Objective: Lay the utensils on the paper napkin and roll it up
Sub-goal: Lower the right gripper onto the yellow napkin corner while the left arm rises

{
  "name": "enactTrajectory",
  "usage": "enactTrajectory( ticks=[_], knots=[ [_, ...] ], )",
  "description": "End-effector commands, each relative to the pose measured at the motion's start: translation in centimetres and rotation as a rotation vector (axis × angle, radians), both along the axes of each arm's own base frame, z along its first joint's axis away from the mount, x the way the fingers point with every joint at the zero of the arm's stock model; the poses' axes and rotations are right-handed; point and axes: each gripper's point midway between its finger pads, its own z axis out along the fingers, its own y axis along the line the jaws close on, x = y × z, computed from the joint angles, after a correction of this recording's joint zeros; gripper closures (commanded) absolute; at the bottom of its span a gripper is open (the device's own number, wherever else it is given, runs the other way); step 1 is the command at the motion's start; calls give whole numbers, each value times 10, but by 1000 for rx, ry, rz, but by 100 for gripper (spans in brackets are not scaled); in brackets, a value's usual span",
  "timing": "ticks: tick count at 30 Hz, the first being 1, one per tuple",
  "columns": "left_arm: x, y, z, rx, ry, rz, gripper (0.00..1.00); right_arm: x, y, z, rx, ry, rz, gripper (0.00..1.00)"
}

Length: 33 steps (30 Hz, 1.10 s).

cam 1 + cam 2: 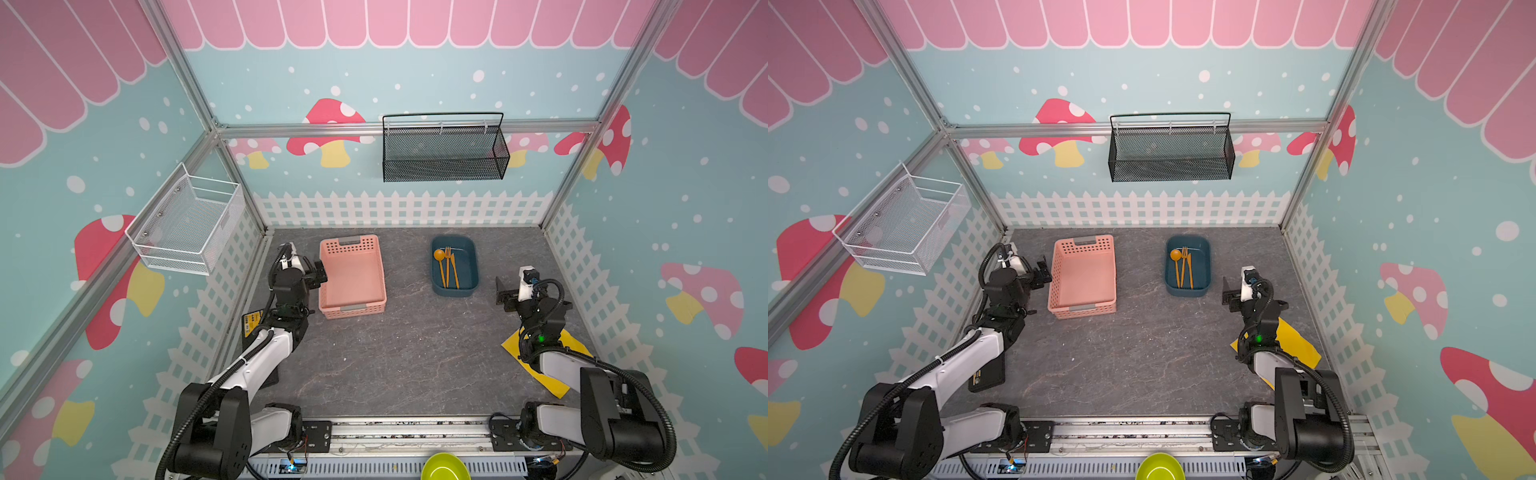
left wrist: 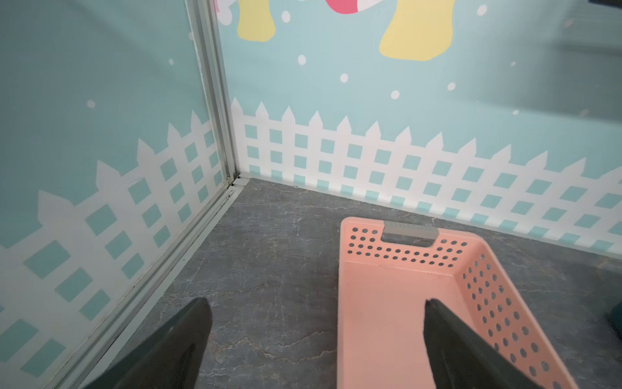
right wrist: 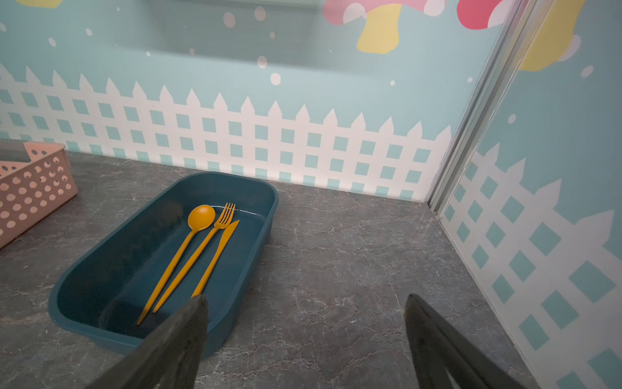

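Note:
Three orange-yellow utensils, a spoon (image 1: 439, 254), a fork (image 1: 448, 266) and a knife (image 1: 455, 272), lie side by side in a dark blue tray (image 1: 453, 293) at the back right. The right wrist view shows the spoon (image 3: 201, 217), fork (image 3: 222, 219) and knife (image 3: 229, 232) clearly. The yellow paper napkin (image 1: 513, 345) lies flat at the right, partly hidden under the right arm. My right gripper (image 1: 500, 293) hovers open just right of the tray, holding nothing (image 3: 306, 298). My left gripper (image 1: 322, 272) is open and empty at the pink basket's left rim (image 2: 316, 303).
A pink slotted basket (image 1: 352, 245) stands at the back left. A black mesh basket (image 1: 444, 153) hangs on the back wall and a white wire basket (image 1: 187, 224) on the left wall. A green bowl (image 1: 444, 467) sits at the front edge.

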Motion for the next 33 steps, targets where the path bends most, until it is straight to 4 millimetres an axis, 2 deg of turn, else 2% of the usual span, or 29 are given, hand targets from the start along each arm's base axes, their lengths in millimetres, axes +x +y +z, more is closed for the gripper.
enactTrajectory(
  ticks=[1,5,9,11,13,17,23,29,33],
  knots=[
    [-4,-20,-10,-57,173,-74,0,1,-5,-23,92,174,-45,11],
    [-7,-47,10,-125,271,-203,0,-4,-3,-33,237,310,-75,15],
    [-11,-60,27,-126,300,-291,0,-14,3,-45,340,462,-87,18],
    [-13,-66,27,-108,319,-334,0,-20,5,-45,372,502,-92,19],
    [-17,-67,17,-89,339,-351,0,-28,13,-43,397,520,-59,21],
    [-23,-73,12,-148,341,-368,1,-43,21,-41,448,559,-37,22],
    [-28,-74,9,-124,348,-350,1,-68,36,-74,569,726,-26,20],
    [-33,-74,17,-85,333,-341,1,-93,28,-114,597,884,-149,20],
    [-34,-75,21,-77,325,-347,1,-108,12,-137,569,970,-289,20]
  ],
)
